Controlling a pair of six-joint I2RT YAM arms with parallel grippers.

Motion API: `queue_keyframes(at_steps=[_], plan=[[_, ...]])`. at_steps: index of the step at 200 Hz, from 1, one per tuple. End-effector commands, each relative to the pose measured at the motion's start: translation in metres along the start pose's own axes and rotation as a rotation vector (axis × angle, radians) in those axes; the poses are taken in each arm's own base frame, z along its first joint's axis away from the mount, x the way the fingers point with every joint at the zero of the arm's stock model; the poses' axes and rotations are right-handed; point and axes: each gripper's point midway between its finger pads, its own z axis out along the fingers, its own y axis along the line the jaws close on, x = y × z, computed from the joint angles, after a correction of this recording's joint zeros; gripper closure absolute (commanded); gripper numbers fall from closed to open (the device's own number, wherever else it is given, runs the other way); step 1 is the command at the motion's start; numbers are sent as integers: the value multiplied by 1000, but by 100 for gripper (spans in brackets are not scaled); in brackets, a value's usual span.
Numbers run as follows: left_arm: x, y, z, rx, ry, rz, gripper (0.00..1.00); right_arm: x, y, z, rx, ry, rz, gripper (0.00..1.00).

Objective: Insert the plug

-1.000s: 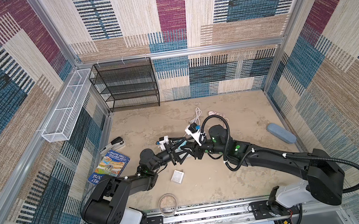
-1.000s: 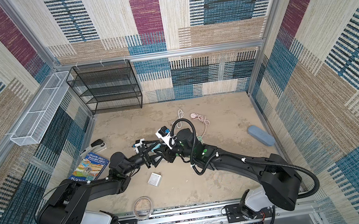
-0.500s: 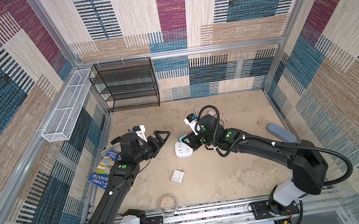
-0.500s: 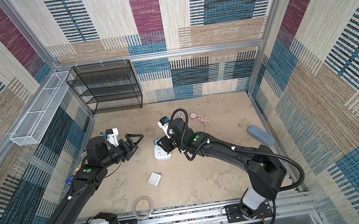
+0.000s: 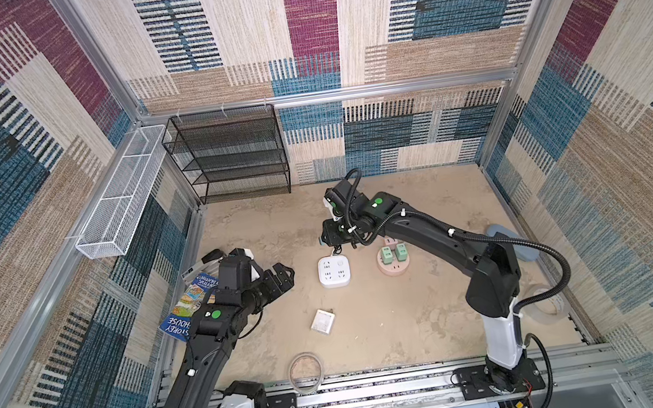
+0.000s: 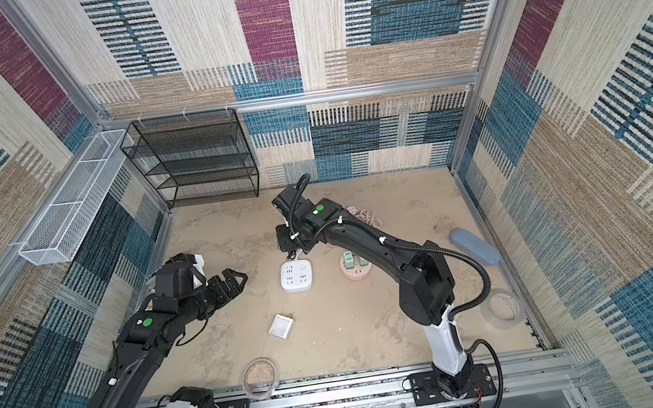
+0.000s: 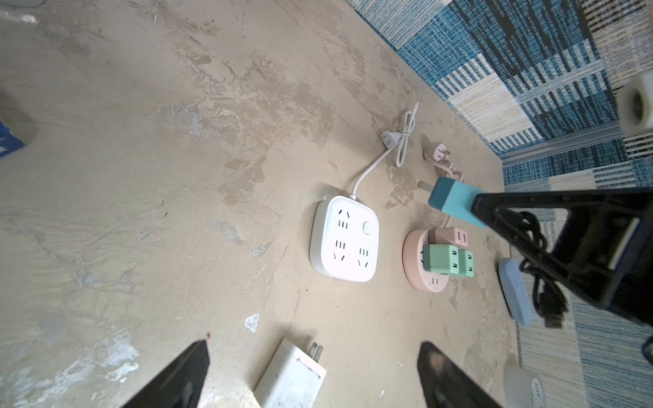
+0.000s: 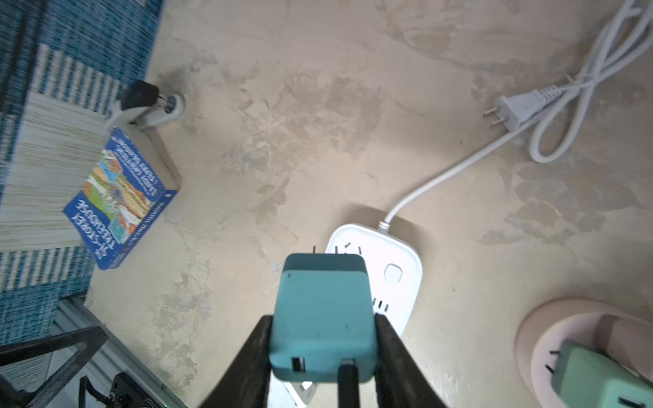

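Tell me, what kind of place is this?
Probably a robot test booth: carpet-patterned panels in a metal frame, a left arm and right arm bolted to a rail, and household props like a white power strip and a book.

Bright and evenly lit from above in both top views, with only soft, short shadows on the sandy bench (image 5: 392, 319) and mild wide-angle bending of the frame rails toward the edges. Crisp through the middle of the left wrist view, paled by glare on the white power strip (image 7: 344, 240), out of focus on the near fingertips (image 7: 183, 371) of the left claw (image 7: 314, 349). Softer in the right wrist view: smeared around the book (image 8: 120, 197), hazy on the close teal plug (image 8: 321, 318), near-overexposed along the white cord (image 8: 459, 169).
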Motion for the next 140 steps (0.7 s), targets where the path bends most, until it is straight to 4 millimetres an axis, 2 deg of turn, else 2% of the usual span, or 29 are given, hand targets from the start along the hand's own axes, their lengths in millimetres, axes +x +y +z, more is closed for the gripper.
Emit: queue_keyframes(at_steps=[1,26,74,108,140], plan=[[1,-1,1,11,2,29,3,19,-19,8,131,127,2,100],[0,0,1,10,-4,37,3,19,-29,18,227,169,29,100],[7,3,7,22,6,34,3,18,-15,34,180,209,72,100],[10,2,12,31,26,47,3,37,-8,50,134,294,69,100],[13,3,15,38,35,44,4,50,-5,55,145,323,57,100]])
